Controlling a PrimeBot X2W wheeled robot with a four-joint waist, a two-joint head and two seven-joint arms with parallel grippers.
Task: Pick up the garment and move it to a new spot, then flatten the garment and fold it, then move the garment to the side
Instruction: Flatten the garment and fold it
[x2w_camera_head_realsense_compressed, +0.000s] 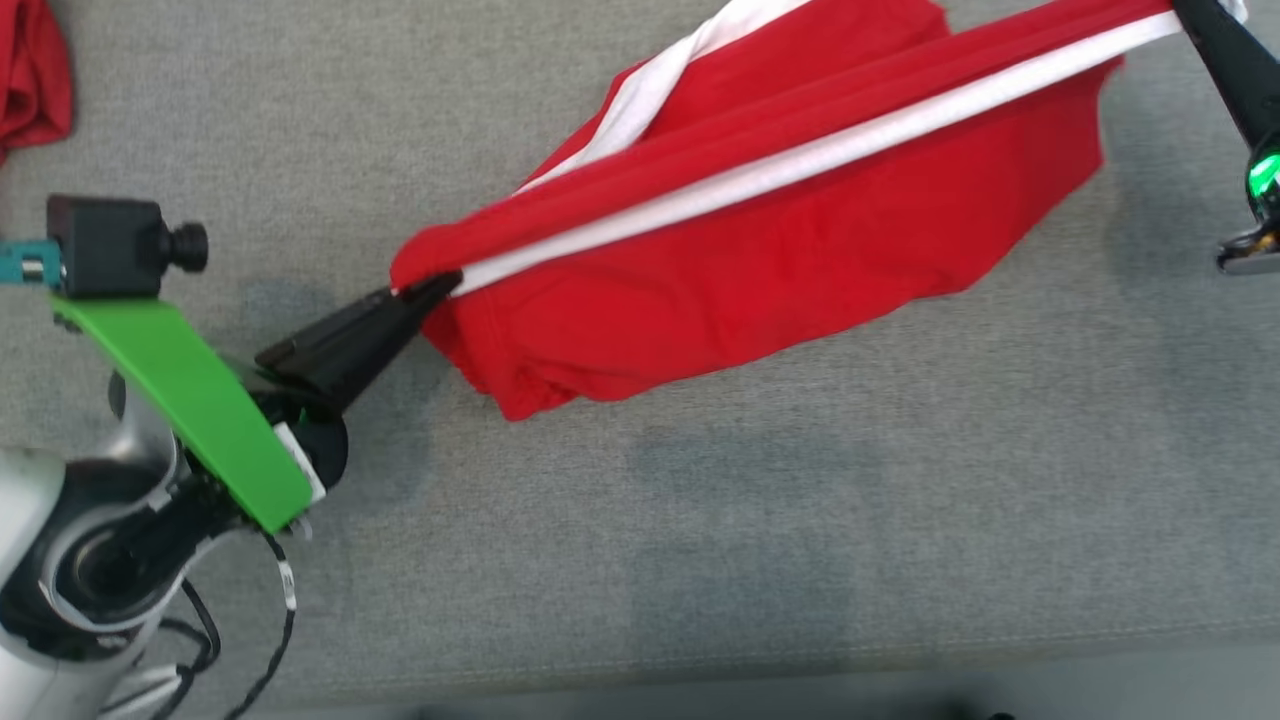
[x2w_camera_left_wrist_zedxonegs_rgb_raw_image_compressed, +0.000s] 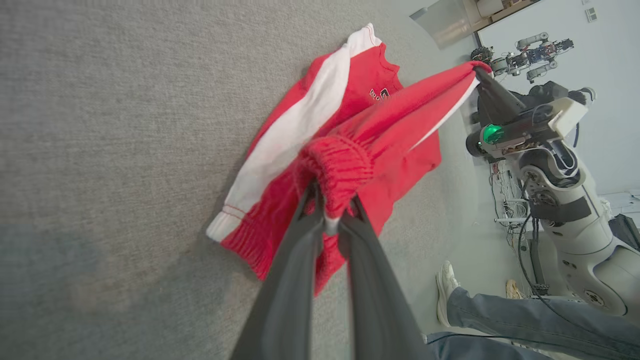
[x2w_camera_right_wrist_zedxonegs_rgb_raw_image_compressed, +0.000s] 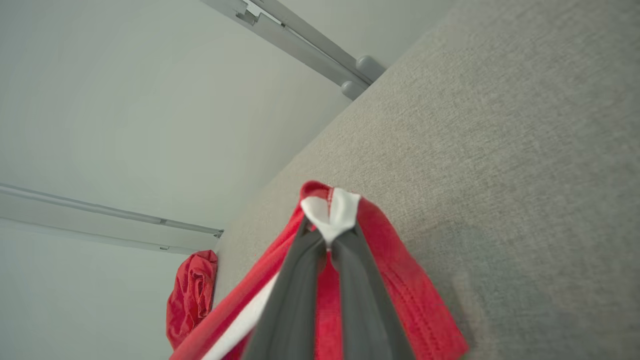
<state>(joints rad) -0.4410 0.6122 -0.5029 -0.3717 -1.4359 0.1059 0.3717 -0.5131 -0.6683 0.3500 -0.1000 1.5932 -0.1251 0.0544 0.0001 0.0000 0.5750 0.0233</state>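
Observation:
The garment (x2w_camera_head_realsense_compressed: 760, 250) is red with white side stripes and hangs stretched between my two grippers above the grey surface. My left gripper (x2w_camera_head_realsense_compressed: 435, 288) is shut on one end, at the elastic band (x2w_camera_left_wrist_zedxonegs_rgb_raw_image_compressed: 340, 170). At the top right edge my right gripper (x2w_camera_head_realsense_compressed: 1180, 12) is shut on the other end, where red and white cloth (x2w_camera_right_wrist_zedxonegs_rgb_raw_image_compressed: 330, 210) bunches over its fingertips. In the left wrist view the garment's lower part (x2w_camera_left_wrist_zedxonegs_rgb_raw_image_compressed: 300, 130) drapes onto the surface, and the right gripper (x2w_camera_left_wrist_zedxonegs_rgb_raw_image_compressed: 481, 75) grips the far end.
The grey fabric surface (x2w_camera_head_realsense_compressed: 700, 520) spreads under everything, its front edge near the bottom of the head view. Another red cloth (x2w_camera_head_realsense_compressed: 30, 75) lies at the far left corner, also seen as a red cloth (x2w_camera_right_wrist_zedxonegs_rgb_raw_image_compressed: 192, 295) at the edge. A person's leg (x2w_camera_left_wrist_zedxonegs_rgb_raw_image_compressed: 525, 315) stands beside the table.

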